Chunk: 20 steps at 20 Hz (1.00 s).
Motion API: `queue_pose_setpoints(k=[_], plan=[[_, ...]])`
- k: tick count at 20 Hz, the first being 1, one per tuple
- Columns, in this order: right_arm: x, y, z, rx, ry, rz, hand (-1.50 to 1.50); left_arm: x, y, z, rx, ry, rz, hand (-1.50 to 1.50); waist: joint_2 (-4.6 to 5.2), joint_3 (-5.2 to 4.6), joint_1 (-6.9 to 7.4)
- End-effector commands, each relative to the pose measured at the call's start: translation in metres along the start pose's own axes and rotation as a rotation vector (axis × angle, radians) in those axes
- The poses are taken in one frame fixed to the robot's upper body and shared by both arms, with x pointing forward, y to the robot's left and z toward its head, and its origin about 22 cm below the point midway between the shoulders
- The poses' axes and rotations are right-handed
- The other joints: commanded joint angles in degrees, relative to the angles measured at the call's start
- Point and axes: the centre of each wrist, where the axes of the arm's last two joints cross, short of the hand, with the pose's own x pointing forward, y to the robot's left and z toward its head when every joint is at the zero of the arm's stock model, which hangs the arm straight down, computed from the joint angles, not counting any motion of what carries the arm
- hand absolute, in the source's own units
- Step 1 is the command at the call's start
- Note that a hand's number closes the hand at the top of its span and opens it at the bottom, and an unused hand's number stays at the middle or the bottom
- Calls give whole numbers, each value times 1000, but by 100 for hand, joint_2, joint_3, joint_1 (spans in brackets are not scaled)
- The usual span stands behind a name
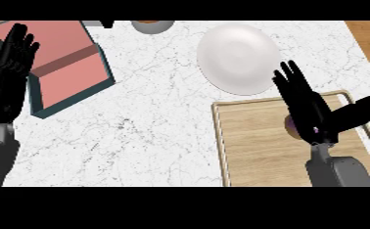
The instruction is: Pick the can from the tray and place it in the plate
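Note:
A wooden tray [253, 145] with a pale rim lies at the lower right of the counter. My right hand [309, 106] hovers over the tray's right half, open, fingers straight and pointing up the picture, thumb spread to the right. A small piece of the can [290, 126], purple and tan, peeks out at the hand's left edge; the hand hides the rest of it. Just beyond the tray's far edge sits the white plate [239, 57], bare. My left hand [16, 61] rests open at the view's left edge, fingers up.
A pink block with a dark teal border [69, 66] lies at the upper left beside the left hand. A grey bowl [152, 26] with something orange-brown inside shows at the top edge. White marble counter [145, 125] spans the middle.

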Motion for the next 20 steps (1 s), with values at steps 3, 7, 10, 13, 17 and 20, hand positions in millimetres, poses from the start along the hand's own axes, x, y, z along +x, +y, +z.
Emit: queue_pose_setpoints(k=[3,7,10,13,17,20], plan=[[29,63,-4,543,-110,157,150,4,-14,-4,-86,-36,3,0,-94,-26,69],[106,67,-12,648,-307,773,150,-2,-27,0,-160,5,15,0,-464,-245,-17],[79,79,9,767,-290,1000,150,-2,-33,2,-187,15,45,0,-185,-44,-112],[-9,73,49,663,-300,677,-150,-1,-39,10,-200,1,63,0,-85,-13,-66],[-4,37,55,625,-379,501,-150,4,-33,12,-200,0,64,0,-83,-18,-44],[22,43,55,584,-451,482,-150,1,-29,24,-206,3,53,0,-88,-23,-8]])
